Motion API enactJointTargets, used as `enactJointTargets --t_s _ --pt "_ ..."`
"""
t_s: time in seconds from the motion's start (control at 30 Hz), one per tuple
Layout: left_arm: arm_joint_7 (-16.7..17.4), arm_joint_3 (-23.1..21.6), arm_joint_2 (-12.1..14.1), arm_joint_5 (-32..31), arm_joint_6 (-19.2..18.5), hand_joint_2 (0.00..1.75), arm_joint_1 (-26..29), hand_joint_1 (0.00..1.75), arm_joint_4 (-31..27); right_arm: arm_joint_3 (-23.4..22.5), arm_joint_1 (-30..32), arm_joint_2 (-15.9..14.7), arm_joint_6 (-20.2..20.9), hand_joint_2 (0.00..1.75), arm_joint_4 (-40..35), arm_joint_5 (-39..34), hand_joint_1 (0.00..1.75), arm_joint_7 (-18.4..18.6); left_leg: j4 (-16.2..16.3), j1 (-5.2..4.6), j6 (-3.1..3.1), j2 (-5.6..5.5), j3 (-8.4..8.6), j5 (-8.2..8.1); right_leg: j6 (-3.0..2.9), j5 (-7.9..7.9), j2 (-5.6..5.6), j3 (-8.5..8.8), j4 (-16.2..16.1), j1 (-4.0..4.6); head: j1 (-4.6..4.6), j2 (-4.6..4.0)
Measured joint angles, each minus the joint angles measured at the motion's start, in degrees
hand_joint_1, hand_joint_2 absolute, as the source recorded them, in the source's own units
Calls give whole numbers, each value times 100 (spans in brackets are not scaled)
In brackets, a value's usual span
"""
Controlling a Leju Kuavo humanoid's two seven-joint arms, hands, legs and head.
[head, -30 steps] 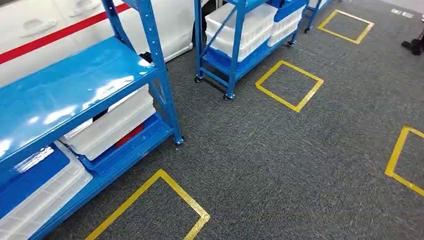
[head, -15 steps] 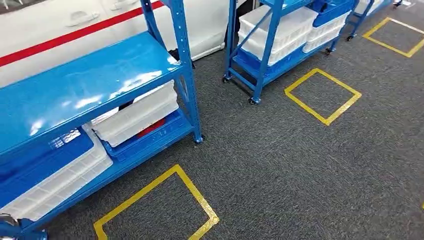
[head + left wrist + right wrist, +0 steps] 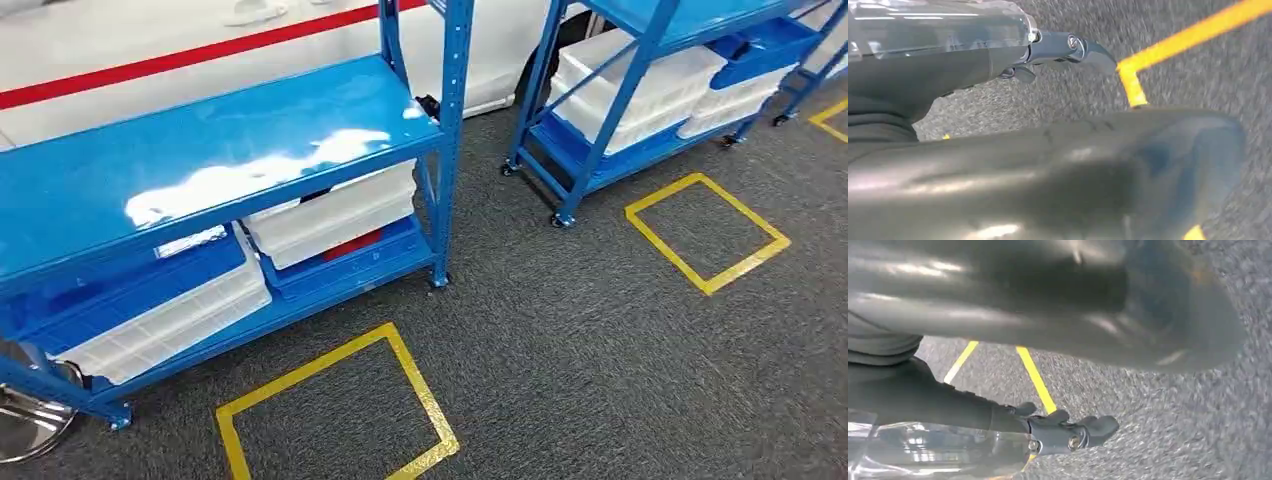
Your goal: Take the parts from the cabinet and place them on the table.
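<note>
Camera pan, not any move of the things: since the earlier pictures the whole head view has slid, so the near blue rack point(image 3: 230, 150) now sits further toward the middle and a shiny metal disc point(image 3: 30, 425) has come in at the lower left corner. Nearest on the grey carpet point(image 3: 600, 350) lies a yellow taped square point(image 3: 335, 415), just in front of the rack. On the rack's lower shelf, long white bins point(image 3: 335, 215) and a blue tray point(image 3: 130, 285) lie with their long sides running along the shelf. Whether they hold parts I cannot tell. Further back stands a second blue rack point(image 3: 640, 110) on castors, stacked with white bins, another taped square point(image 3: 708, 232) before it.

Both wrist views look down at carpet and yellow tape. The left hand point(image 3: 1058, 50) and right hand point(image 3: 1068, 432) hang with nothing in them, dark fingers point(image 3: 1098, 426) lightly curled; how far apart they are I cannot tell.
</note>
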Motion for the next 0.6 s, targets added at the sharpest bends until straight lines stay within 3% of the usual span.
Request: enactJointTargets --t_s 0.03,0.07,0.13,0.17,0.2,0.27,0.33,0.37,0.4,0.43,0.5,0.53,0.57,0.6 --pt "0 0 0 -4 2 0 4 0 0 0 9 0 -2 0 0 0 0 0 7 -2 0 -88 3 0 4 -1 5 -141 228 0 0 0" --pt "2 0 -2 -13 2 0 11 0 0 2 15 0 -2 0 0 0 0 0 12 -2 -3 -167 13 -2 4 136 7 -145 162 -1 0 0" --pt "4 -2 -2 -15 2 0 14 0 0 0 17 -2 -2 0 0 0 0 -4 35 6 -31 -337 36 -21 -8 691 58 162 -628 -17 0 0" --pt "2 -4 -9 -15 2 0 14 0 0 0 20 -2 0 0 0 0 0 -22 65 12 -60 -412 35 -41 -21 979 217 393 -1189 -31 0 0" --pt "2 -4 -18 -15 7 0 5 0 0 0 31 -2 2 0 0 0 0 -39 108 -2 -88 -464 -4 -59 -25 944 517 473 -1426 -44 0 0" --pt "2 -4 -17 -15 22 0 -3 0 0 2 23 -2 4 0 0 11 0 -59 123 -4 -154 -574 -48 -65 -51 961 378 458 -1449 -16 -2 0" --pt "4 -4 -17 -15 28 0 30 0 0 4 7 -2 4 0 0 22 0 -91 74 16 -236 -687 -70 -44 -122 964 270 482 -1463 2 0 0" --pt "11 -4 -11 -15 37 0 45 0 0 7 6 20 2 0 0 26 0 -105 137 18 -254 -580 -63 -80 -180 998 181 503 -1523 -58 -2 0" --pt "15 -4 -11 -15 39 0 52 0 0 4 11 18 0 0 0 35 0 -109 289 -15 -275 -262 -125 -192 -223 987 125 524 -1544 -55 -4 0" --pt "20 -4 -13 -15 42 0 35 0 0 4 17 17 -4 0 0 44 0 -111 650 -2 -296 -103 -307 -414 -251 978 48 532 -1548 -48 -13 0" --pt "26 -7 -20 -17 39 0 9 0 0 4 43 17 -4 0 0 57 0 -109 1574 33 -338 2 -771 -842 -266 960 -116 534 -1545 -17 -13 0" --pt "28 -7 -24 -15 39 0 17 0 0 4 42 18 -2 0 0 57 0 -107 1894 50 -356 15 -932 -914 -268 951 -193 535 -1540 -9 -13 0" --pt "28 -7 -24 -15 39 0 31 0 0 4 39 20 0 0 0 57 0 -105 1915 56 -364 23 -945 -838 -264 941 -258 547 -1540 -5 -13 0" --pt "31 -7 -24 -17 42 0 43 0 0 4 32 20 2 0 0 59 0 -98 1664 56 -363 42 -817 -644 -252 924 -327 565 -1540 -5 -13 0"
